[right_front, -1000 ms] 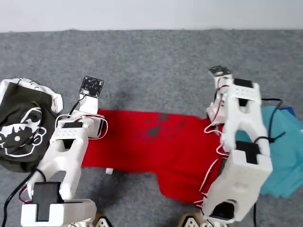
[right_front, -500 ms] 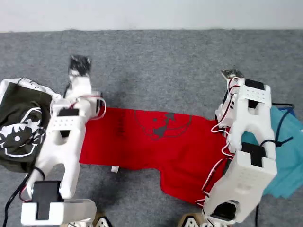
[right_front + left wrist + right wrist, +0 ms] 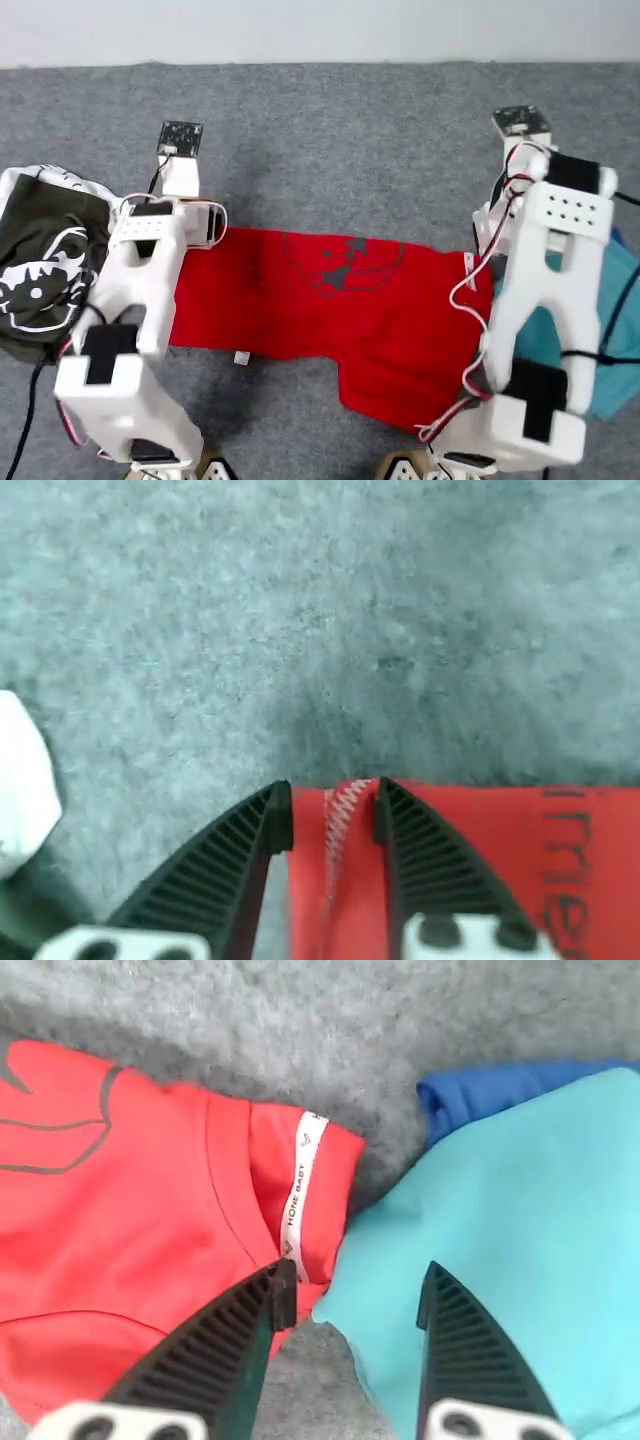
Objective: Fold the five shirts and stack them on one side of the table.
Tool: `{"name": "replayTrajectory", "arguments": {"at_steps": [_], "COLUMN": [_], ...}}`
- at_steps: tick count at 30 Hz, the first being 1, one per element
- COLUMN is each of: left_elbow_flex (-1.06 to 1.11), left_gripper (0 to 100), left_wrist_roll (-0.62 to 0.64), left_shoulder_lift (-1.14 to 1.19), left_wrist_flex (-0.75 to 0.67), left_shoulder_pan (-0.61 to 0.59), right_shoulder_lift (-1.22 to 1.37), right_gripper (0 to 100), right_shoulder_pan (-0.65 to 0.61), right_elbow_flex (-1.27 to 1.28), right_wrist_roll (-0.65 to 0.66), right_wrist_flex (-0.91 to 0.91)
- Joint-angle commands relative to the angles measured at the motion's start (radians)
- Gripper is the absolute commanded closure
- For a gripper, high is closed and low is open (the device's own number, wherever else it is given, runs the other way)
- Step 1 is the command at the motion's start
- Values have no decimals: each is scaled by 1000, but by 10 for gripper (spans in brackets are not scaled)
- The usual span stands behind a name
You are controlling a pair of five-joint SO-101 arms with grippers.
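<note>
Red shirt (image 3: pixel 330 310) laid crosswise, ready for pickup at both ends.
High view: long axis runs left-right. Left wrist view: left gripper (image 3: pixel 332 788) jaws apart, straddling the hem corner. Right wrist view: right gripper (image 3: pixel 360 1270) jaws apart above the collar end, teal shirt (image 3: pixel 520 1210) touching it.

Bright red all over the red shirt (image 3: pixel 290 305), with a dark grey line print (image 3: pixel 345 262) toward its 12 o'clock edge and a white neck label (image 3: pixel 300 1185) lettered in dark. Near-black with an olive tinge for the dark shirt (image 3: pixel 35 225) at 9 o'clock, printed with a white cartoon figure. White with dark markings on the white garment (image 3: pixel 70 182) under it. Flat teal for the teal shirt (image 3: pixel 520 1210) at 3 o'clock, deep royal blue for the blue shirt (image 3: pixel 490 1090) beneath. Mottled grey across the carpet (image 3: pixel 330 140). Black and ribbed on the left pincer (image 3: pixel 333 795) and the right pincer (image 3: pixel 355 1280). White on the arm shells (image 3: pixel 140 285), with red and white wires (image 3: pixel 468 292).
</note>
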Motion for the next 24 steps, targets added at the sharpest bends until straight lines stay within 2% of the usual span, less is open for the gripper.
{"name": "replayTrajectory", "arguments": {"at_steps": [1,5,10,15,18,22,24], "left_elbow_flex": [-163,-378,-576,-673,-707,-785,-812], "left_gripper": [859,859,859,859,859,859,859], "left_wrist_roll": [-18,-20,-20,-18,-14,-14,-14], "left_shoulder_lift": [94,230,350,404,399,345,324], "left_wrist_flex": [17,84,252,342,443,612,654], "left_shoulder_pan": [-11,-12,-14,-57,-80,-23,25], "right_shoulder_lift": [-79,-82,-88,-88,-88,-82,-81], "right_gripper": [801,801,801,801,801,801,801], "right_shoulder_pan": [-2,-51,-136,-153,-150,-156,-159], "right_elbow_flex": [-3,12,71,71,71,71,72], "right_wrist_roll": [-3,-3,-3,-3,-3,-3,-3], "right_wrist_flex": [19,41,35,35,35,35,35]}}
